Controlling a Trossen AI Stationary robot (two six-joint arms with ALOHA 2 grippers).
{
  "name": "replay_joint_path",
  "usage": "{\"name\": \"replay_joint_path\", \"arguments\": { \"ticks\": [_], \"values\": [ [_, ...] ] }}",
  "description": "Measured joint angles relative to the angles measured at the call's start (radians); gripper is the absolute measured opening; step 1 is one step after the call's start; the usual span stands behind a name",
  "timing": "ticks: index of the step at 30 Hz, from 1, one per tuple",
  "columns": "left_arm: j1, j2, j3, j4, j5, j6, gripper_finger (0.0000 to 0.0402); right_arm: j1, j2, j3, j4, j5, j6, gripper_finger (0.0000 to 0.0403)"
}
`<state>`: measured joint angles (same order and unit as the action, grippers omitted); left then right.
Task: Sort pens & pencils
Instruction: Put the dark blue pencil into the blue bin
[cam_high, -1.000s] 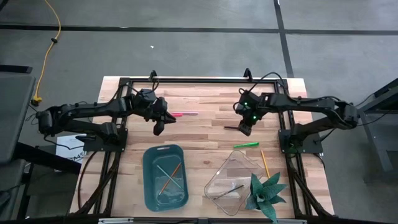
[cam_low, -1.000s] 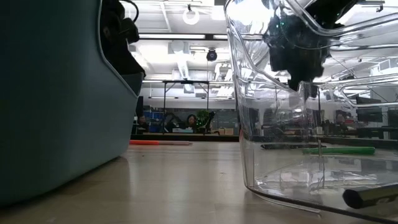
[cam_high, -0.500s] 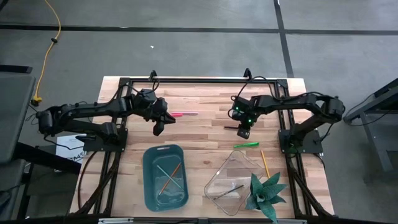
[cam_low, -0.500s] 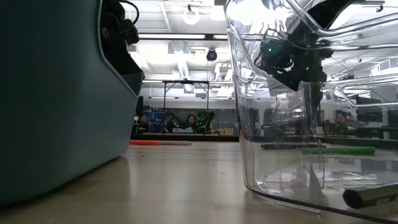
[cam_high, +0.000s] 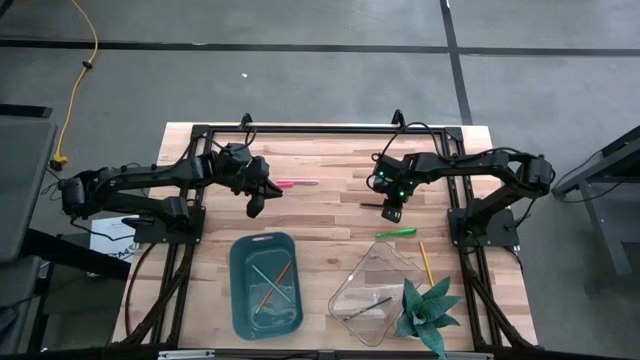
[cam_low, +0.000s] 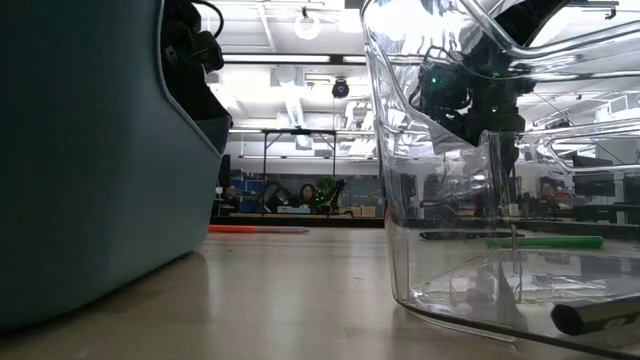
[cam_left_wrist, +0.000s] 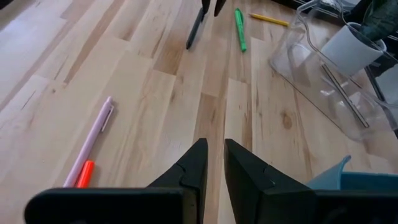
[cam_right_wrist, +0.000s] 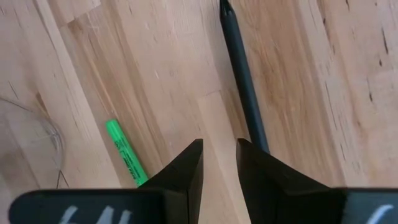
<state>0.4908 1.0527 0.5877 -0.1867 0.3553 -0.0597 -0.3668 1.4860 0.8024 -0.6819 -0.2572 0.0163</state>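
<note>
Compared with a second ago, we see the right arm drawn in toward the table's middle: the right gripper (cam_high: 391, 211) now hangs over the black pen (cam_high: 371, 206), where earlier it sat a little farther toward the right edge. Since half a second ago nothing differs. The left gripper (cam_high: 254, 207) holds the same spot near the left half of the far edge, just beside the pink pen (cam_high: 297, 183) and the red-orange pen.

In the right wrist view the right gripper's fingers (cam_right_wrist: 186, 171) stand slightly parted with only a narrow gap, and the black pen (cam_right_wrist: 242, 81) runs under one finger, so we cannot tell whether they touch it. The left gripper's fingers (cam_left_wrist: 189, 171) are likewise parted by a narrow gap and pinch nothing.

The green pen (cam_high: 396, 233) lies on bare wood between the black pen and the clear tub (cam_high: 372, 293), which stands near the near edge toward the right. A yellow pencil (cam_high: 425, 262) lies just beside the tub on its right-edge side. The teal bin (cam_high: 264, 285), near the near edge left of centre, holds crossed thin pencils (cam_high: 270, 284).

A dark stick (cam_high: 370, 304) lies in the clear tub; we cannot make out what kind it is. In the low view the bin (cam_low: 90, 150) and tub (cam_low: 500, 160) fill the foreground and hide most of the table; the green pen (cam_low: 545, 242) shows only through the tub's wall. A plant (cam_high: 428, 313) covers the tub's near-right corner.
</note>
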Motion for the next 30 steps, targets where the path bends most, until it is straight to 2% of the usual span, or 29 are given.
{"name": "replay_joint_path", "arguments": {
  "ticks": [7, 12, 30],
  "values": [
    [0.000, 0.000, 0.000, 0.000, 0.000, -0.003, 0.0042, 0.000, 0.000, 0.000, -0.021, 0.029, -0.039, 0.0087],
    [0.000, 0.000, 0.000, 0.002, -0.003, -0.016, 0.0042, 0.012, -0.006, 0.000, -0.052, -0.050, -0.050, 0.0087],
    [0.000, 0.000, 0.000, 0.007, -0.008, -0.024, 0.0042, 0.021, -0.009, 0.000, -0.039, -0.040, -0.042, 0.0087]
  ]
}}
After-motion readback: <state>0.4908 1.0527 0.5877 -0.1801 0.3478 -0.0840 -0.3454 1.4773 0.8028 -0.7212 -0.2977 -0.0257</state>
